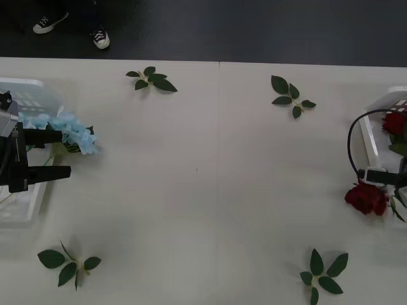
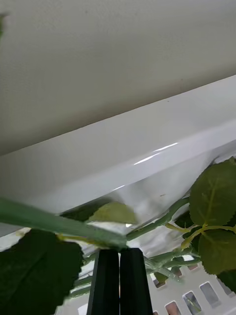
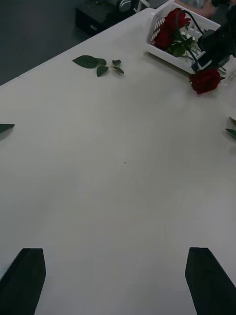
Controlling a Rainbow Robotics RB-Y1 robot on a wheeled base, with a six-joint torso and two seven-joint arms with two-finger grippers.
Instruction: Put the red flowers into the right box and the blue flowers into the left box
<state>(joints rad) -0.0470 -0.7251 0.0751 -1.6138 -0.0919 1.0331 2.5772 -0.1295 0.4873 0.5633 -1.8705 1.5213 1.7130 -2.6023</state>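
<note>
Evidently carried the last red rose over the right box rim, right gripper fingers clamped on its stem; needed lowering and release. Left gripper idle, fingers apart.

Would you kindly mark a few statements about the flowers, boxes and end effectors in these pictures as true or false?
1. The left end effector is open, holding nothing. True.
2. The right end effector is shut on the thin green stem of an artificial red rose. True.
3. The pale sky-blue flower cluster lies at the middle of the white table. False: it hangs over the rim of the shallow white plastic left box.
4. The shallow white plastic right box holds no roses. False: red roses lie in it.
5. One dark red rose bloom hangs beside the right box. True.
</note>
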